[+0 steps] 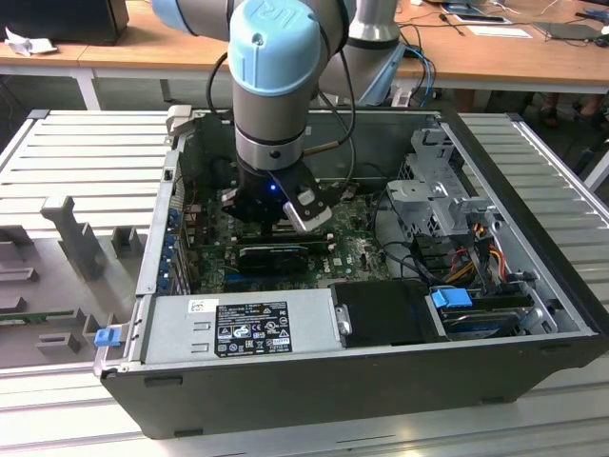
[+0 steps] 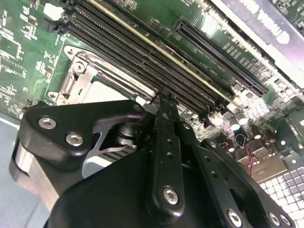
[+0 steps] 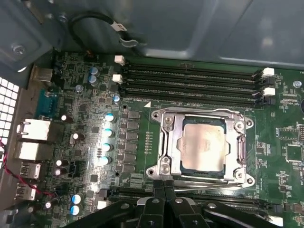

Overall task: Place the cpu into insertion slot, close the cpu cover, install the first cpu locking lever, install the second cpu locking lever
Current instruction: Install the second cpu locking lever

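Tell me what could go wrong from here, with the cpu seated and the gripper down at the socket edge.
1. The gripper sits at the edge of the cpu cover, over a thin metal lever; it may slip off so slender a part.
2. The memory slots and capacitors crowd the socket, so a sideways slide could strike them.
3. The cover lies over the cpu; uneven pressure might shift the chip.
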`<state>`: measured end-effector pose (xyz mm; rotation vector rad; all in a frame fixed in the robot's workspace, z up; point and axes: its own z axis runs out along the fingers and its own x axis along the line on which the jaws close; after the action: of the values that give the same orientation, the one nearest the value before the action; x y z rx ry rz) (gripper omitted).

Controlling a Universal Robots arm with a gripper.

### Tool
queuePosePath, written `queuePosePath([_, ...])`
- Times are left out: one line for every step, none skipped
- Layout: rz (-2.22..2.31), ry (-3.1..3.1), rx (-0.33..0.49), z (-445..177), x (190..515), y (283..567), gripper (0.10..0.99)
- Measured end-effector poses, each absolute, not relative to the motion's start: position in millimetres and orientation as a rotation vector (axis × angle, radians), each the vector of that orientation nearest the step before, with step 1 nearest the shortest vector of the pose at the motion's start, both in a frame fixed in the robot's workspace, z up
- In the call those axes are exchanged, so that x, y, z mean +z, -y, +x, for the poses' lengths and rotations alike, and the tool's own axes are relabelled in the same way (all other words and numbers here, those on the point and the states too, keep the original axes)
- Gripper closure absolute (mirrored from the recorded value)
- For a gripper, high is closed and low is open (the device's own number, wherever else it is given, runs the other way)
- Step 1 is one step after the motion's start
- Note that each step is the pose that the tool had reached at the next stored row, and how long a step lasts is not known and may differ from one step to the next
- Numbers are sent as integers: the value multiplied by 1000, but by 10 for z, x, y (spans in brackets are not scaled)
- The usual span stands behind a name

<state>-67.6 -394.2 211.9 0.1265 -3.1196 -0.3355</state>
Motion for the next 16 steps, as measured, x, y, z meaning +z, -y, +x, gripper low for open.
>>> queuePosePath([128,3119,-348,-687,2112,3959,980])
queuePosePath([130,3117,-364,-703,2105,3978,980])
queuePosePath([131,3116,-377,-714,2093,3993,980])
queuePosePath([132,3115,-381,-715,2086,3996,980])
queuePosePath([133,3115,-387,-716,2073,4000,980])
queuePosePath([133,3114,-394,-717,2061,4003,980])
queuePosePath([134,3113,-401,-719,2054,4004,980])
queuePosePath([135,3112,-411,-720,2048,4004,980])
queuePosePath([136,3111,-418,-720,2042,4004,980])
queuePosePath([138,3110,-426,-720,2031,4006,980])
queuePosePath([139,3110,-430,-720,2021,4009,980])
queuePosePath([140,3109,-437,-720,2001,4011,980])
queuePosePath([142,3108,-444,-721,1995,4013,980])
queuePosePath([143,3106,-453,-721,1990,4013,980])
queuePosePath([145,3105,-467,-721,1983,4012,980])
queuePosePath([145,3103,-476,-722,1977,4012,980])
